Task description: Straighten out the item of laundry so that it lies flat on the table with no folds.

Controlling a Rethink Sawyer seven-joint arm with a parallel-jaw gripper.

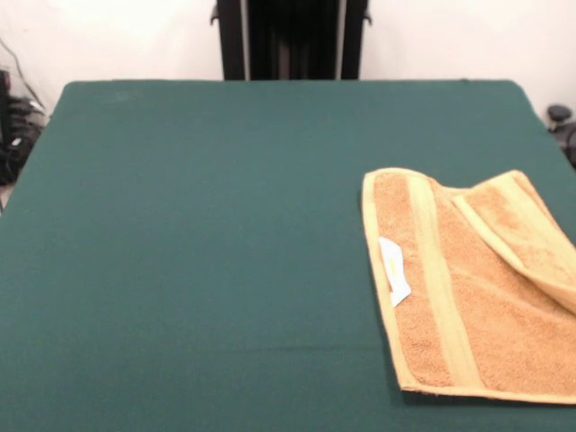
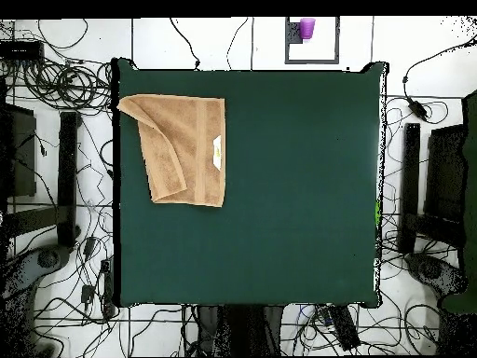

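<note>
The orange-tan towel (image 1: 468, 288) lies on the dark green table (image 1: 207, 234) at the front right of the front view. In the overhead view the towel (image 2: 186, 149) is at the table's (image 2: 298, 205) upper left. One side is folded over on itself, a flap lying diagonally across the towel (image 1: 526, 238). A paler band runs along its length and a small white label (image 1: 393, 270) sticks out near one hem. The gripper shows in neither view; only the robot's black pedestal (image 1: 290, 38) stands at the table's far side.
Cables and dark stands lie on the floor around the table (image 2: 65, 103). A purple cup (image 2: 306, 28) sits on the floor beyond the table's top edge in the overhead view.
</note>
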